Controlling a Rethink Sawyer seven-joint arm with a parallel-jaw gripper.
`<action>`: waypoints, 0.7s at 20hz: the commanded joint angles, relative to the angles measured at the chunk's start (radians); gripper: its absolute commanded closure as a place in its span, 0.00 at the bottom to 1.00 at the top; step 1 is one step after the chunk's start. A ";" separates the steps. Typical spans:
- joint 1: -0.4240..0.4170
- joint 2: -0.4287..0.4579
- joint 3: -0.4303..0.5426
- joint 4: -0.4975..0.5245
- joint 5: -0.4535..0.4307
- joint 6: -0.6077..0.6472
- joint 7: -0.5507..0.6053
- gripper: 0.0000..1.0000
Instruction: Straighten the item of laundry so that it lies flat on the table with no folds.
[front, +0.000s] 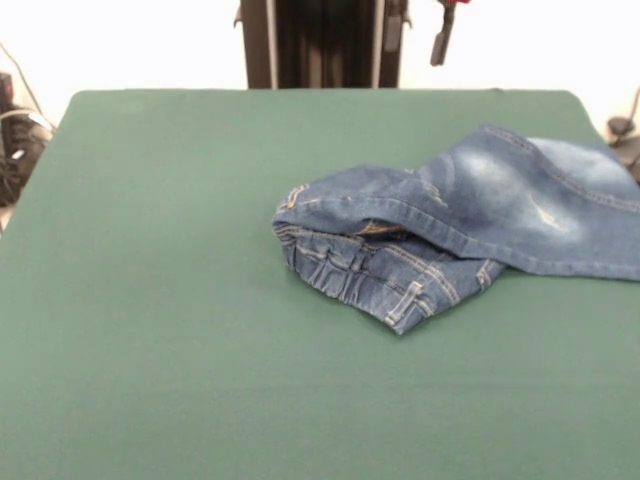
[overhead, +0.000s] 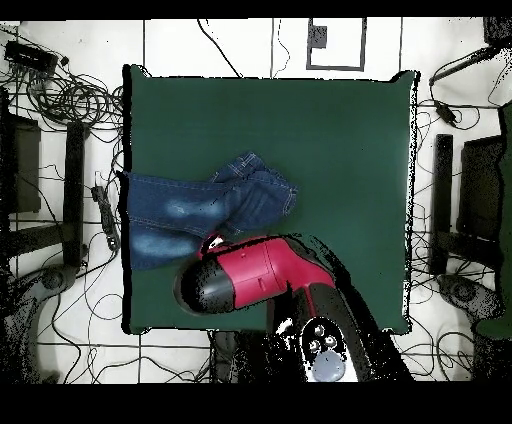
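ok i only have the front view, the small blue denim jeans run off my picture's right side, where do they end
observer: overhead shows the small blue denim jeans with both legs reaching one side edge of the large dark green felt table; I cannot tell whether they hang over.
operator: and the arm
observer: the red and black arm hangs over the table's robot-side edge, right beside the jeans' legs.
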 joint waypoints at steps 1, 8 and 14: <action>0.009 0.060 0.062 0.162 -0.055 -0.101 -0.090 0.00; -0.002 0.033 0.064 0.231 -0.064 -0.123 -0.087 0.00; -0.038 -0.034 0.101 0.318 -0.027 -0.110 -0.120 0.00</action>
